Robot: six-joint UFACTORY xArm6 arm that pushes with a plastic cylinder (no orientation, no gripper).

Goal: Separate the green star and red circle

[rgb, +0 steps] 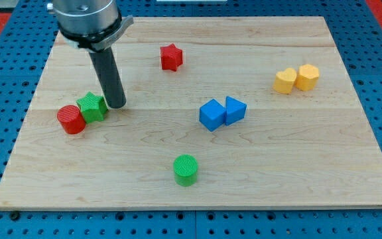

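Note:
The green star (92, 106) sits at the view's left on the wooden board, touching the red circle (71, 119), which lies just to its lower left. My tip (116, 105) rests on the board right beside the star's right side, close to it or touching it; I cannot tell which. The dark rod rises from there to the arm's head at the view's top left.
A red star (171, 57) lies at the top middle. Two blue blocks (221, 113) sit together at the centre right. A green circle (186, 170) lies at the bottom middle. Two yellow blocks (296, 79) sit at the upper right. The board's left edge (28, 113) is near the red circle.

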